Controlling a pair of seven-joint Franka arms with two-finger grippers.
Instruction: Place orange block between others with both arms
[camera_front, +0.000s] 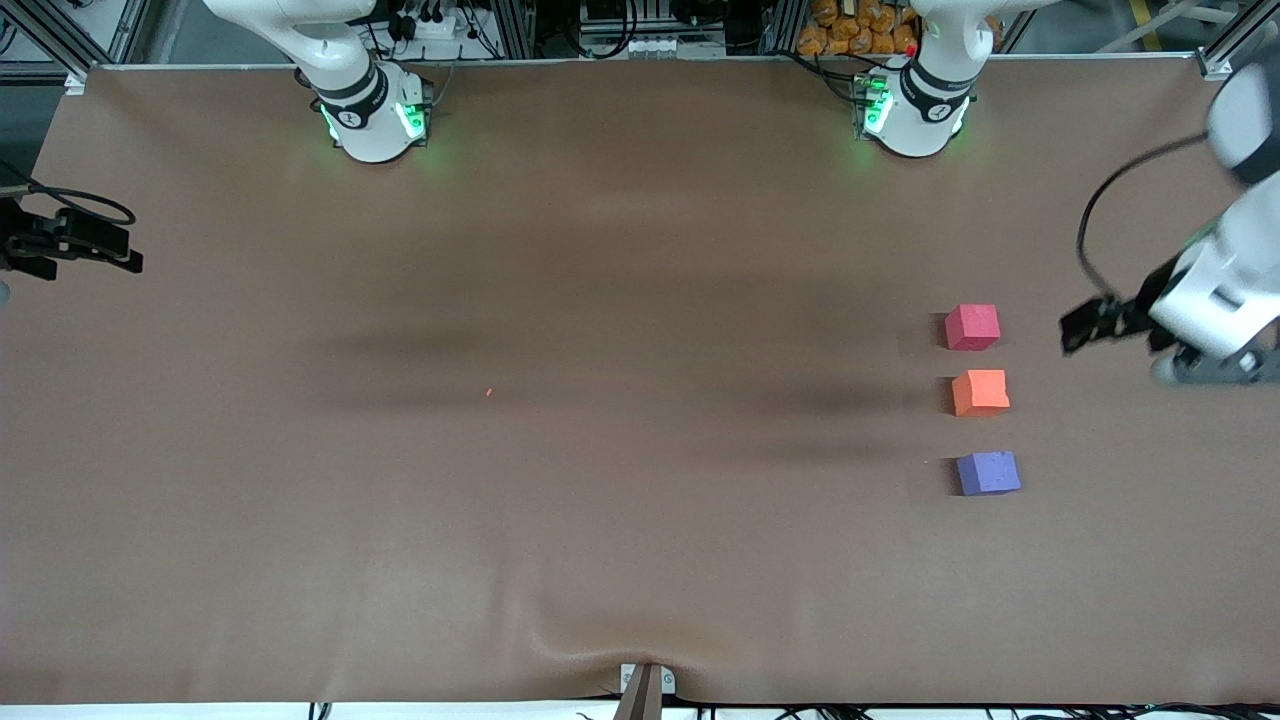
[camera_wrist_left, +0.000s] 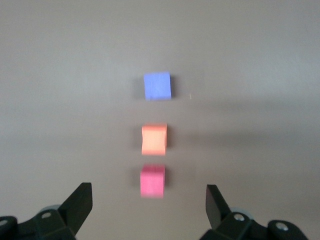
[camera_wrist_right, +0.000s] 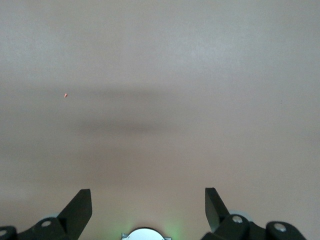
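Orange block: small matte orange cube (camera_front: 980, 392) on the brown bench (camera_front: 560, 330), toward the left arm's end, between the other two and apart from both
Others: small matte pinkish-red cube (camera_front: 972, 327) farther from the front camera; small matte purple-blue cube (camera_front: 988, 473) nearer to it
Left gripper: (camera_front: 1095, 325) fingers wide apart, nothing held, in the air over the bench top beside the row
Right gripper: (camera_front: 75, 245) fingers apart, empty, waiting at the right arm's end
Step in hand: we judge the placing done and the left arm's retreat due
Doing it well: we would lift clear, keep the fingers spread, and draw away from the row so no cube is nudged
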